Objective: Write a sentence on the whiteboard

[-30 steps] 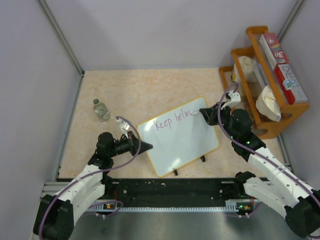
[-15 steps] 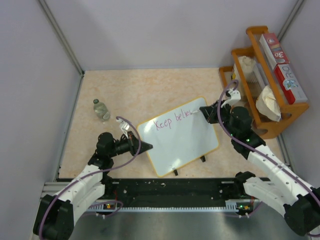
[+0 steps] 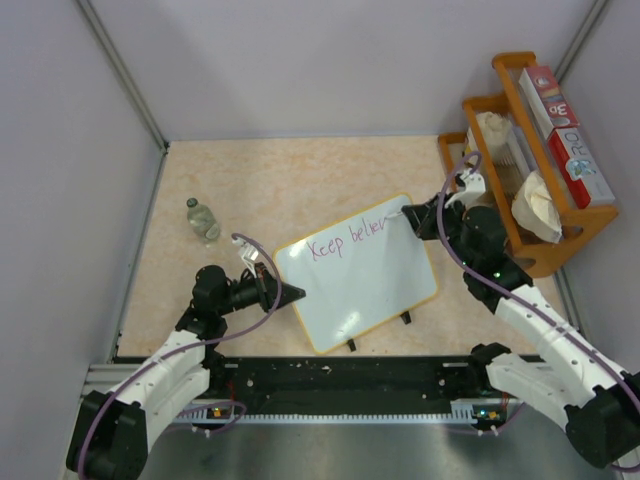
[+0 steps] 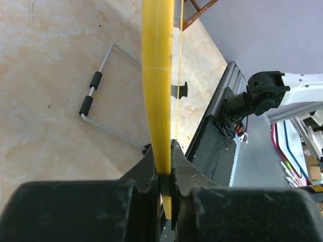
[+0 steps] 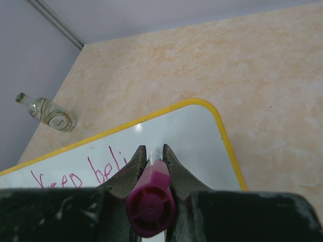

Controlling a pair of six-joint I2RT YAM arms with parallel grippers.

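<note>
**Right arm mid-word on the whiteboard, left arm bracing it**

Seen from above, a white whiteboard [image 3: 355, 272] with a yellow rim lies at a slant on a beige stone-patterned worktop [image 3: 280, 180], between the two arms. The left gripper [image 4: 164, 156] is clenched on the board's yellow edge, with the rim pinched between its two black fingers. The board stretches away from it towards the other arm.

The right gripper [image 5: 154, 151] is at the board's far upper corner. It grasps a marker [image 5: 150, 201] with a purple-pink end, and the marker's tip points down at the white surface just ahead of the fingers. Whether the tip is touching cannot be made out.

The sentence [image 3: 345, 240] runs in thin purple-pink handwriting from near the left gripper towards the right one. It reads "Keep belie", and the newest strokes beside the marker are too small to read. A small clear bottle [image 3: 203, 220] lies well beyond the left gripper, and a wooden rack [image 3: 540, 170] stands just behind the right one.

The step in hand looks like writing the second word, so the task is partly done. The next move probably calls for short, light strokes. There is little white surface left before the rim on this line, so the pen may need to drop to a lower line. The left grip should hold firm so the board does not slide.
</note>
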